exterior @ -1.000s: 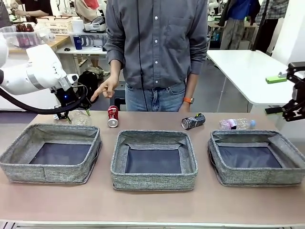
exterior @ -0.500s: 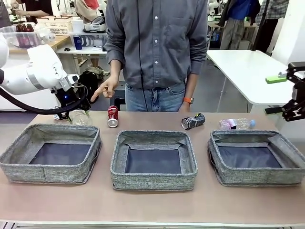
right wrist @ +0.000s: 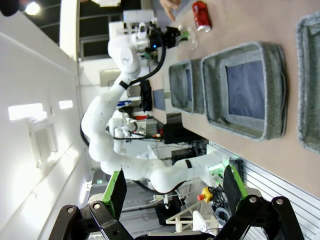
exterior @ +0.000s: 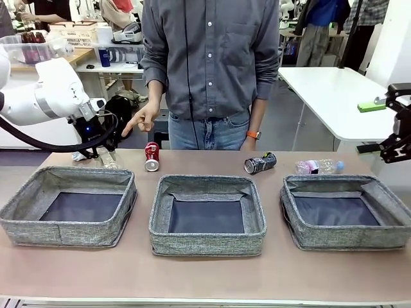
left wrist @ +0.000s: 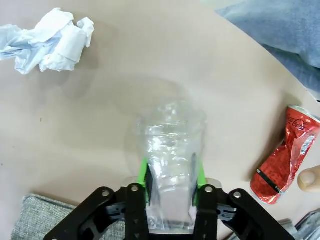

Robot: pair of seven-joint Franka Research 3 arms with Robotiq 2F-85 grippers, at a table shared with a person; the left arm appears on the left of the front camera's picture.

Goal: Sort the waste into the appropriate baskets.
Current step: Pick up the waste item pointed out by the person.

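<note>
**Q:** What does each claw hold?

**A:** The left claw (left wrist: 171, 175) has its green pads pressed against the sides of a clear bottle (left wrist: 170, 145), which looks crumpled. It is still closing on the bottle. The right claw (right wrist: 175, 190) stands wide apart and empty, off to the robot's right, clear of the waste.

**Q:** Where does the held bottle sit?

**A:** At the far side of the surface (exterior: 205, 276), just behind the left basket (exterior: 64, 234). Whether it is lifted clear cannot be told.

**Q:** And the rest of the waste?

**A:** The paper wad (left wrist: 47, 40) and the dented red can (left wrist: 285, 150) lie near the bottle, one on either side of it in the left wrist view. The person's hand (exterior: 142, 120) points down above the red can. The black-and-silver can (exterior: 260, 163) and the pink-labelled bottle (exterior: 318, 167) lie farther right, behind the middle basket (exterior: 205, 244) and the right basket (exterior: 347, 240).

**Q:** How far along is the sorting?

**A:** Judged as barely begun: all three baskets show bare dark bottoms. One item is gripped but not deposited, and four lie unsorted.
</note>
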